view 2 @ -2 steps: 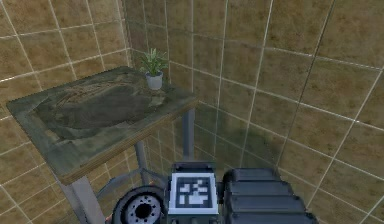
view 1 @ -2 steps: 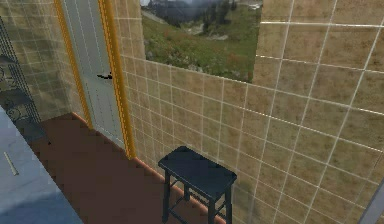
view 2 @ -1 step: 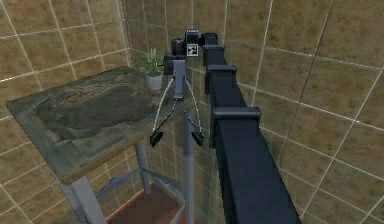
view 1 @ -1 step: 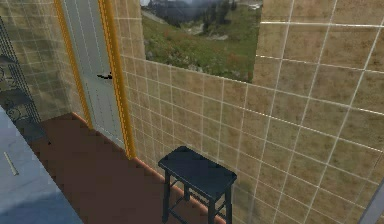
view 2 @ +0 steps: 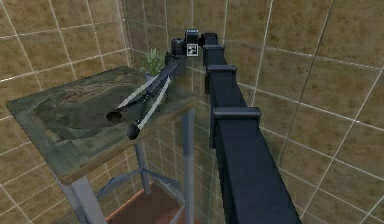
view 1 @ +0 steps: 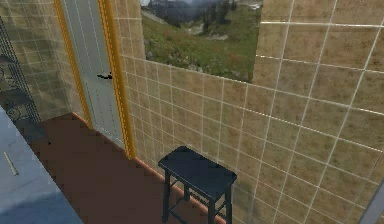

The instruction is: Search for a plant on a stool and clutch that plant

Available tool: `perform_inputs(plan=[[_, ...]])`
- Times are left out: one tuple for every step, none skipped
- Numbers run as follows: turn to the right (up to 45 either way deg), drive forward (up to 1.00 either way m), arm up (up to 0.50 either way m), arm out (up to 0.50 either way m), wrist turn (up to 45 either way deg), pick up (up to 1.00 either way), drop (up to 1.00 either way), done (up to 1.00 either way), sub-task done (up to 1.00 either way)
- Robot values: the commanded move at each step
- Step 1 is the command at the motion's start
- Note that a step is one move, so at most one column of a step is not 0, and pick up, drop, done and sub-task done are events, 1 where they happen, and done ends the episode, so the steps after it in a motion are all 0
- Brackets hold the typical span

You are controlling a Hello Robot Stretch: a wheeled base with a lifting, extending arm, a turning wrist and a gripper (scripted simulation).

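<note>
Your gripper (view 2: 135, 113) shows against the grey stone-topped stool (view 2: 60, 120), centre-left, presumably angled to reach the small green spiky plant (view 2: 152, 60) at upper middle; whether it holds anything you cannot tell.

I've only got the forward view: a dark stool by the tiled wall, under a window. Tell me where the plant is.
Observer: In the arm side view, a small green plant stands at the far corner of a grey-green stand.
Operator: Report the arm's position.
Observer: The dark arm reaches up the picture along the stand's right side, and its far end is level with the plant.
Operator: Now give me the jaws.
Observer: The jaws show against the stand's top, slanting down-left from near the plant. I cannot tell whether they hold anything.
</note>
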Motion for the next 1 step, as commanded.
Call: perform_inputs(plan=[[0.0, 0.0, 0.0, 0.0, 45.0, 0.0, 0.0, 0.0, 0.0]])
